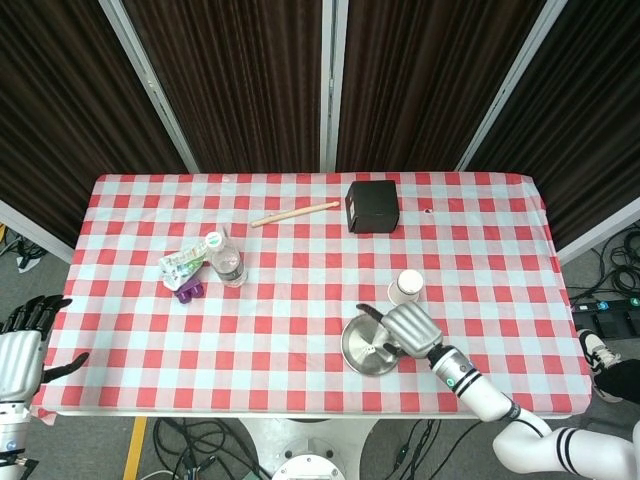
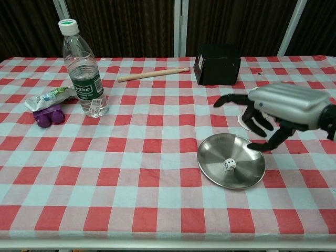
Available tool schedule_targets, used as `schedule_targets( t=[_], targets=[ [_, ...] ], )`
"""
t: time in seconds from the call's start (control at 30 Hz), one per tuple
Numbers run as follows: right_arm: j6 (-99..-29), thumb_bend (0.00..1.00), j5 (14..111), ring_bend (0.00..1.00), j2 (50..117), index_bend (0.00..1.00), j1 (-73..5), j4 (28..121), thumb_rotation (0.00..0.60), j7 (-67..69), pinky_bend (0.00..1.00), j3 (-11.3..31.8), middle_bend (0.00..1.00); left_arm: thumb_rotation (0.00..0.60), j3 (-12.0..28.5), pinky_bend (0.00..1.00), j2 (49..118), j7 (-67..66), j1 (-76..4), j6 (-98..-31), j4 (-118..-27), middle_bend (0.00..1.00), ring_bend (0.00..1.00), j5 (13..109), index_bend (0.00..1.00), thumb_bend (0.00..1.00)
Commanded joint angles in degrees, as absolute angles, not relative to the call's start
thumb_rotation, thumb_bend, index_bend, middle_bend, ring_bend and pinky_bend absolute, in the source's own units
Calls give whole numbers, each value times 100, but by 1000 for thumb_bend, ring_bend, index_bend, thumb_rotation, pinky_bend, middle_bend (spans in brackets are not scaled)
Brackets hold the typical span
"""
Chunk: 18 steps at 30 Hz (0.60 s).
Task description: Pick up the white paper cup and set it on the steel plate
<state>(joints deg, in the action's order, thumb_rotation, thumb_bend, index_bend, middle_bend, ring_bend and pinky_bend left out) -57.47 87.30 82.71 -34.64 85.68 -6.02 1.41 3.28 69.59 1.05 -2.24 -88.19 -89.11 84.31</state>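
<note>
The white paper cup point(image 1: 408, 285) stands upside down on the checked cloth, just beyond the steel plate point(image 1: 362, 352). In the chest view my right hand point(image 2: 273, 107) hides most of the cup. That hand hovers over the plate's far right rim point(image 2: 210, 149) with its fingers spread and nothing in them, close in front of the cup. A small white die point(image 2: 229, 164) lies inside the plate. My left hand point(image 1: 20, 350) hangs off the table's near left corner, fingers apart and empty.
A water bottle point(image 2: 84, 68), a crumpled packet point(image 2: 50, 97) and a purple object point(image 2: 47, 114) sit at the left. A black box point(image 2: 217, 64) and a wooden stick point(image 2: 153, 74) lie toward the back.
</note>
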Motion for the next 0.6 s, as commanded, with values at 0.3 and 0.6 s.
schedule_targets(
  t=[0.3, 0.6],
  targets=[
    [-6142, 159, 8048, 168, 7405, 165, -3066, 8391, 600, 1091, 305, 654, 302, 600, 317, 163, 6941, 41, -232, -8820, -8967, 162, 116, 8471, 204, 107],
    [-4996, 159, 7363, 53, 7819, 168, -3451, 7623, 600, 1263, 164, 762, 206, 600, 321, 163, 6889, -82, -240, -8817, -9088, 162, 116, 8474, 204, 107]
  ],
)
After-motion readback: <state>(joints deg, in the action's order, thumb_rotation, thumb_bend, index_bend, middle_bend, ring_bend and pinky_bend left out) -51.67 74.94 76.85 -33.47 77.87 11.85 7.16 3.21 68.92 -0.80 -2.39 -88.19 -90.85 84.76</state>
